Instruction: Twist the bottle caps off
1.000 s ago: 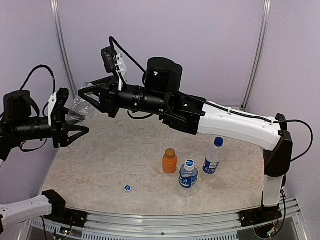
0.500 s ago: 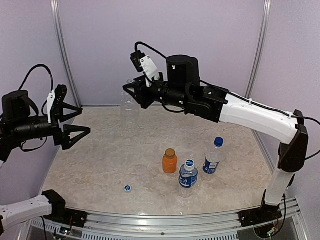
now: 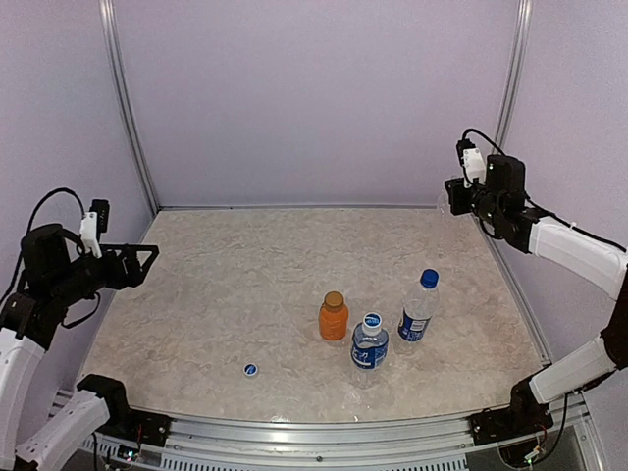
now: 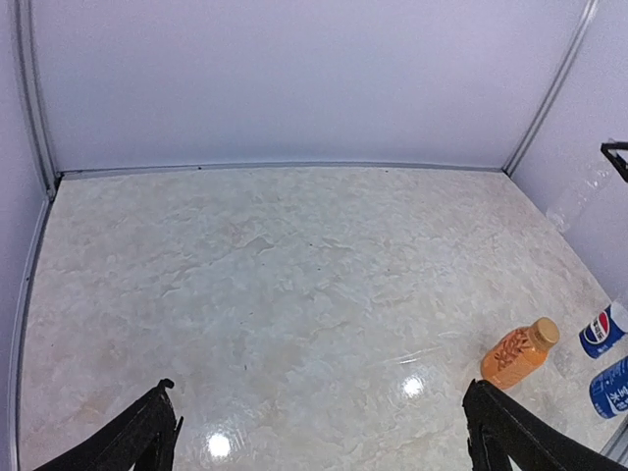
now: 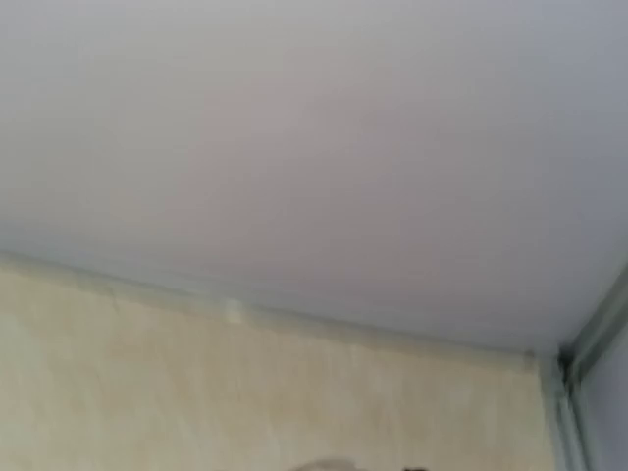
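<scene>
Marbled beige, glossy and flat, the surface (image 3: 245,285) fills a pale-walled booth. Everything below is placed from the orange juice bottle (image 3: 334,321), which stands upright near the middle.

Well to its left, at the surface's edge, the black left fingers (image 4: 147,432) are spread wide with nothing between them. Far to its right and toward the back corner, the right fingers (image 3: 454,191) are pressed in on a clear unlabelled bottle (image 4: 574,201). It is thin, see-through plastic and hangs tilted above the surface; I cannot tell whether anything is in it.

The orange juice bottle is short and rounded, filled with orange liquid, and wears a golden-brown cap (image 3: 334,298). Just beside it, right and nearer the arm bases, a clear ribbed bottle with a blue label (image 3: 370,348) carries a blue cap with a white mark (image 3: 372,320). Farther right stands a second blue-labelled bottle (image 3: 416,319) under a plain blue cap (image 3: 429,278).

Left of the juice bottle and nearer the bases, apart from all bottles, a loose blue cap (image 3: 250,369) with a white mark lies on the surface.
</scene>
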